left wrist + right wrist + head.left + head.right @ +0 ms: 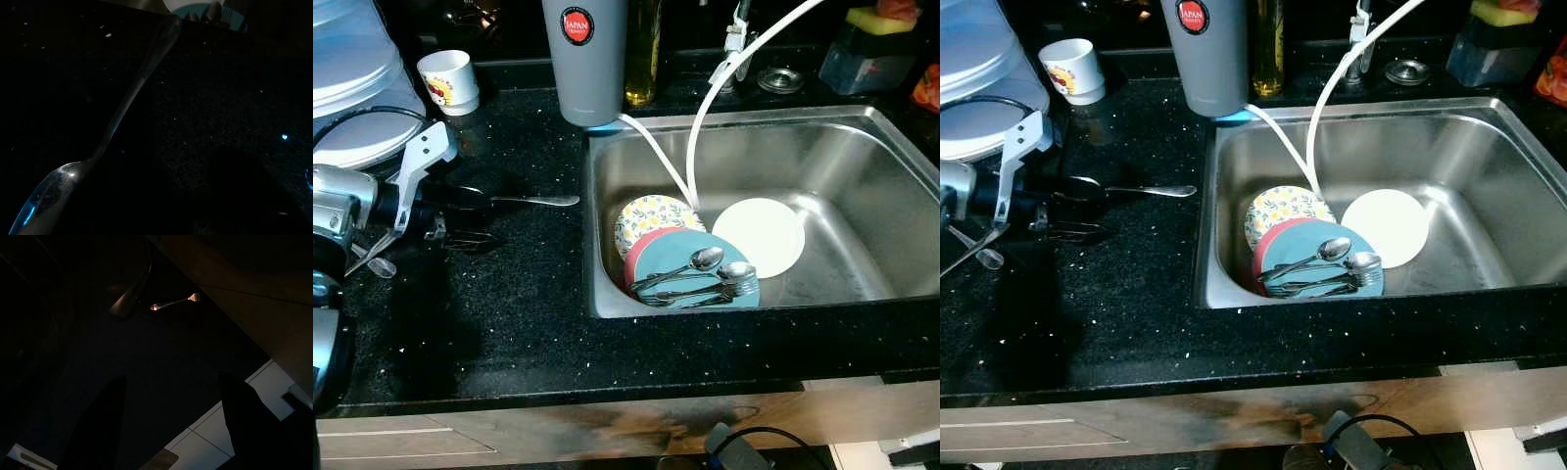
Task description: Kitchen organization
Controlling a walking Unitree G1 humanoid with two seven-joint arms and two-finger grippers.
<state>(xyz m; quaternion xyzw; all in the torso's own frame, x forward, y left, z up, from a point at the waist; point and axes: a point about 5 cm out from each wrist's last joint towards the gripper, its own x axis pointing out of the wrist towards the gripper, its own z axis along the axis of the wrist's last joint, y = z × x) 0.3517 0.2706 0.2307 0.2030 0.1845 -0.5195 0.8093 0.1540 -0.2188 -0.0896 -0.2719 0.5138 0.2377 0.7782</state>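
Note:
A steel spoon (533,200) lies on the black counter (509,323) left of the sink, handle toward the sink. My left gripper (475,217) reaches in from the left just above the counter. It is open, its upper finger beside the spoon's bowl. The left wrist view shows that spoon (117,117) close up. In the sink (862,157) lean a floral plate (651,213), a pink one and a blue plate (690,257) carrying several spoons and forks (705,279), with a white plate (762,235) beside them. My right gripper (171,382) hangs open over floor tiles.
A second spoon (374,264) lies under my left wrist. A grey canister (585,59) and oil bottle (643,49) stand behind the sink's left corner. Two white hoses (700,127) drop into the sink. A white cup (447,80) and stacked white dishes (352,88) sit far left.

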